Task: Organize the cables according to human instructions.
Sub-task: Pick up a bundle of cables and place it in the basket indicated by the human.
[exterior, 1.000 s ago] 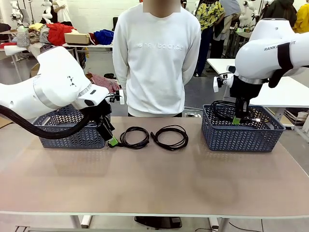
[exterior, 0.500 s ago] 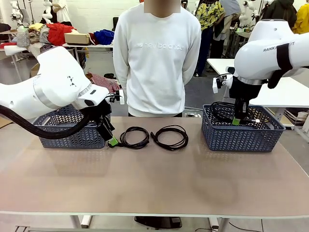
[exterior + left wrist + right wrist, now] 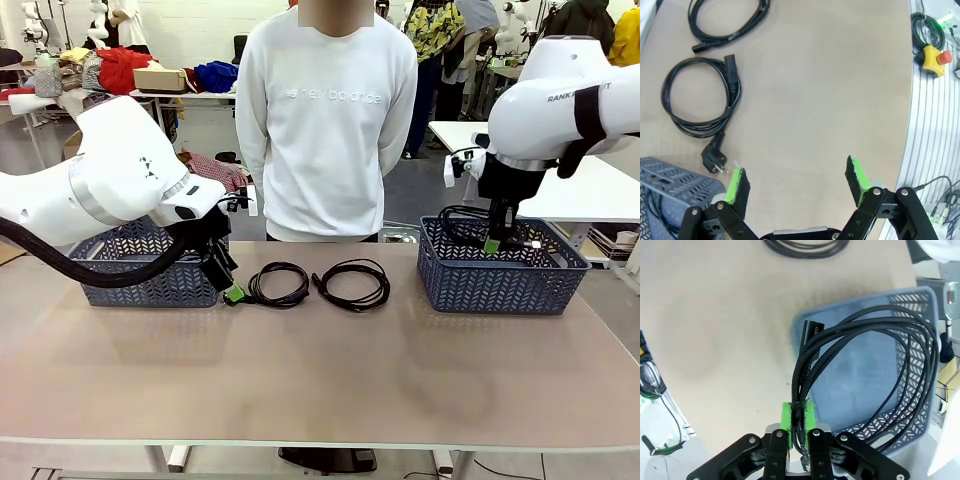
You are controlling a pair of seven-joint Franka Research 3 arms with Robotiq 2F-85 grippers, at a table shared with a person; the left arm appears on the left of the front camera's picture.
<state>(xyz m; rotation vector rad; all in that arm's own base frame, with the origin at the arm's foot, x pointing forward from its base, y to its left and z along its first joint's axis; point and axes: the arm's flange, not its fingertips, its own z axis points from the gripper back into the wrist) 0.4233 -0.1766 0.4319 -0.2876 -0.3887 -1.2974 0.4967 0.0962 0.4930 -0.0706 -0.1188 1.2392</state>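
- The worktop (image 3: pixel 320 370) carries a basket at each end and two loose cables between them, towards the far side.
- The person (image 3: pixel 330 120) stands at the far edge, behind the loose cables, arms out of the way. I judge they are directing rather than handling.
- The right basket (image 3: pixel 500 280) sits far right and the left basket (image 3: pixel 130 285) far left, probably as the two sorting bins.
- The held cable (image 3: pixel 805 375), a braided bundle of loops, hangs from the right tool above the right basket, its loops drooping towards the floor of the basket. It looks ready to be dropped there.
- The left coil (image 3: pixel 280 267) and the right coil (image 3: pixel 352 264) lie flat, just beside each other, not yet sorted.
- The left tool (image 3: pixel 797 175) hovers well above the table, just left of the left coil and in front of the left basket. Its jaws are spread and empty, and the coil's plug lies near one pad. That suits a grasp on this coil.
- The right tool (image 3: pixel 798 412) has its pads pressed together, pinching the held cable's strands.
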